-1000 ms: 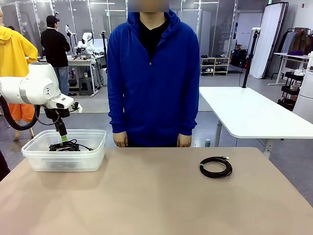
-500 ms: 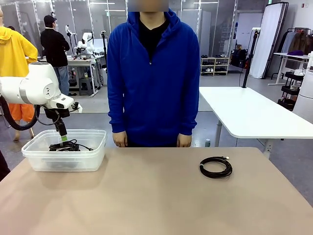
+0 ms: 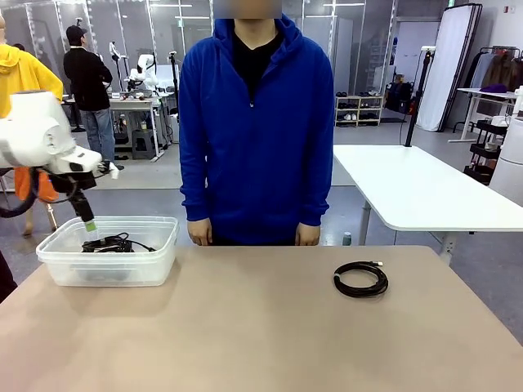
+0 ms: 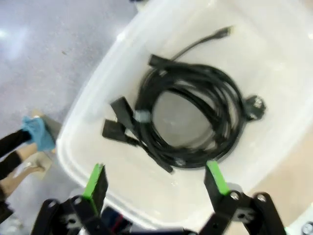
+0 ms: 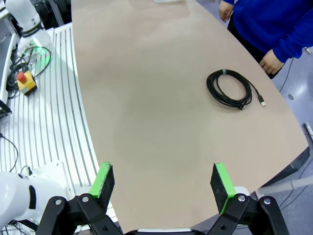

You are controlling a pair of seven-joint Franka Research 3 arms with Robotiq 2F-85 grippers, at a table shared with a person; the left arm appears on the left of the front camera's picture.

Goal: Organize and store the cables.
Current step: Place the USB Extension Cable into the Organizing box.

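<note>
Front view: tabletop (image 3: pixel 245 327) carries one coiled cable (image 3: pixel 360 279) lying flat toward the right edge, well apart from the clear plastic bin (image 3: pixel 155 245) at the far left corner. Bin holds further coiled cables (image 3: pixel 110 243) on its floor. Left gripper (image 3: pixel 88 226) hangs above the bin, fingers apart and empty, just over the bundled coils (image 4: pixel 190 117). Right gripper (image 5: pixel 163 182) is over the near right edge, fingers apart, nothing between them. A person (image 3: pixel 257 122) in a blue hoodie stands at the far edge, hands down.

Coiled black cables (image 4: pixel 190 120) in bin (image 3: pixel 155 253); another coil (image 3: pixel 360 279) on table (image 3: pixel 261 327).
</note>
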